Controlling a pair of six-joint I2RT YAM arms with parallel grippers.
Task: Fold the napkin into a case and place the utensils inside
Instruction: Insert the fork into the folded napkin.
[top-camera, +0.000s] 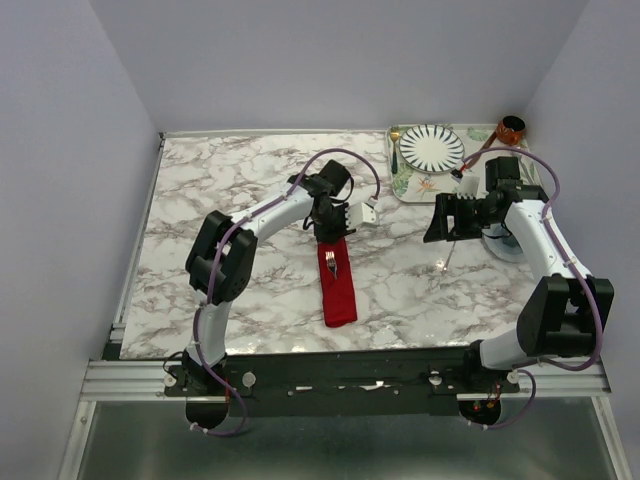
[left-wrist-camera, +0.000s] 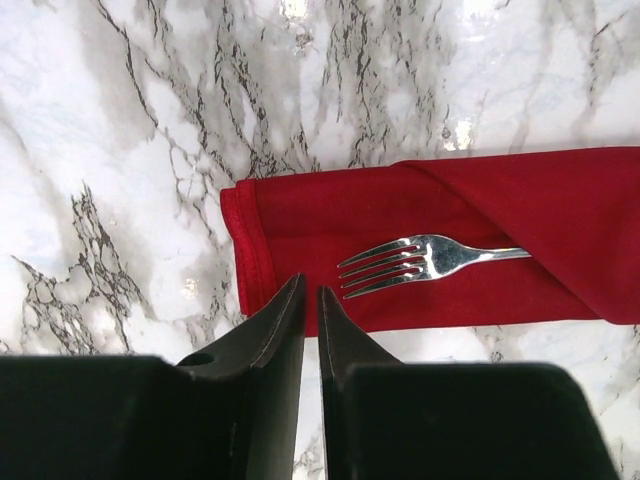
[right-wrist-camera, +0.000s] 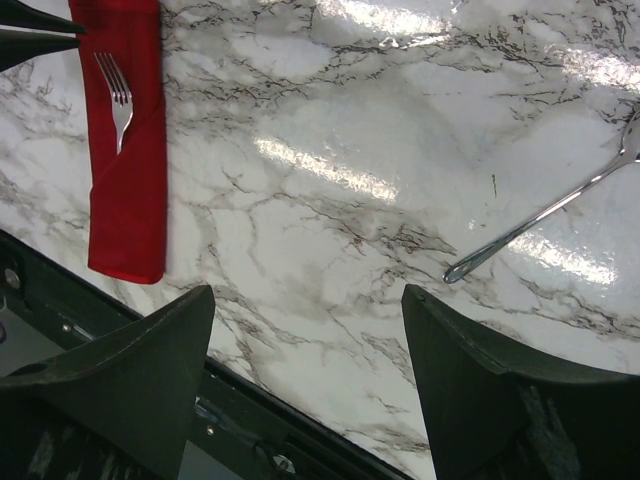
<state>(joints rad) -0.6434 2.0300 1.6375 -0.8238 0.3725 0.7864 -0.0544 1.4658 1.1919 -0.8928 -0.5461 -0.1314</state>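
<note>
The napkin is folded into a narrow red case (top-camera: 338, 282) lying lengthwise at the table's middle front. It also shows in the left wrist view (left-wrist-camera: 480, 230) and the right wrist view (right-wrist-camera: 128, 170). A silver fork (left-wrist-camera: 410, 262) lies on it, tines out at the far end, handle tucked under a fold; it shows from above (top-camera: 331, 264) too. My left gripper (left-wrist-camera: 310, 290) is shut and empty, just above the case's far end (top-camera: 328, 232). My right gripper (right-wrist-camera: 305, 300) is open and empty, right of the case (top-camera: 436, 220). A second slim silver utensil (right-wrist-camera: 540, 215) lies on the bare marble by it.
A tray (top-camera: 408, 185) at the back right holds a striped plate (top-camera: 432, 148) and a gold spoon (top-camera: 395, 150). A brown cup (top-camera: 511, 128) stands beside it. A pale round dish (top-camera: 505, 248) lies under the right arm. The table's front rail (right-wrist-camera: 60, 300) is close.
</note>
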